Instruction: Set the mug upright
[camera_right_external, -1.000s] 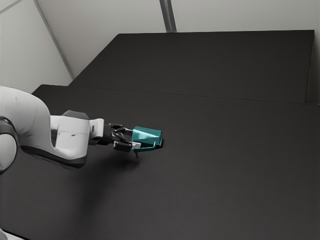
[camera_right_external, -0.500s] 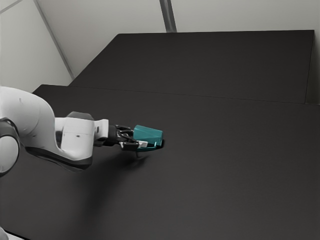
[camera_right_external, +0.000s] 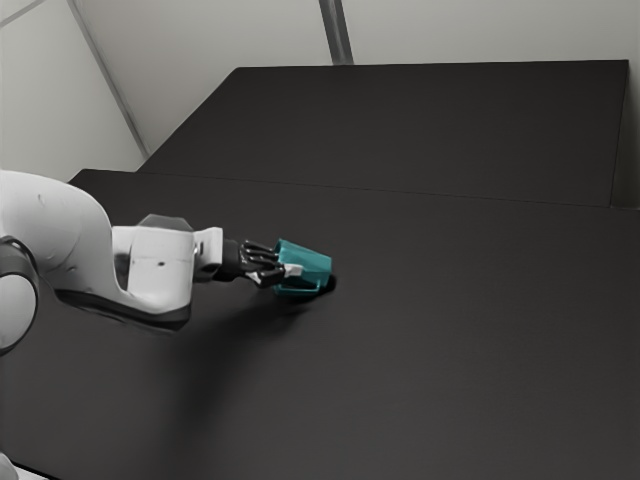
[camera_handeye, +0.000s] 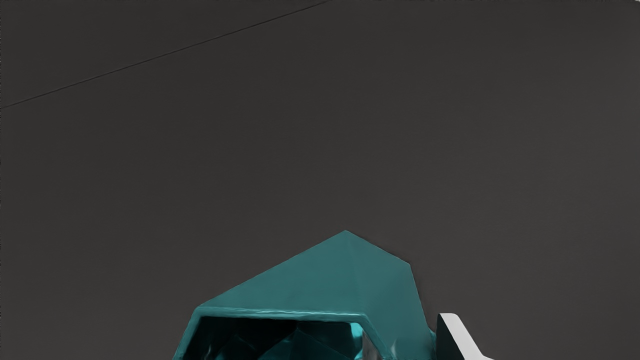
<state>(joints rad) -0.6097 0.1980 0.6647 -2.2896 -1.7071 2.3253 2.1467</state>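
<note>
"Where is the mug (camera_right_external: 305, 266)?"

"On the near part of the dark table (camera_right_external: 450, 350), left of the middle in the exterior view, right at the end of the arm. It leans well over: the mouth faces the gripper (camera_right_external: 286, 266), the base points to the exterior view's right and a little lower."

"And the gripper, has it got hold?"

"I'd say so. It looks to be pinching the mug's wall by the rim (camera_handeye: 282, 313). In the wrist view a pale fingertip (camera_handeye: 456, 336) stands outside, against the mug, and a greyish sliver just inside the mouth is probably its partner (a small clue, I admit, but it fits)."

"Is the base touching down?"

"Can't tell. There's a dark patch (camera_right_external: 331, 284) by its lower edge, which could be shadow under a raised base or right at a contact."

"So which step is this?"

"The righting itself, as I judge it: gripped, but not upright."

"What does the next move call for?"

"Swinging the mouth up over the base, with the hand rising and turning as it goes, and the pinch kept firm so the wall doesn't pivot or slip. Then the base should meet the table flat before the fingers part. Let go while it leans, and it could roll back onto its side."
</note>
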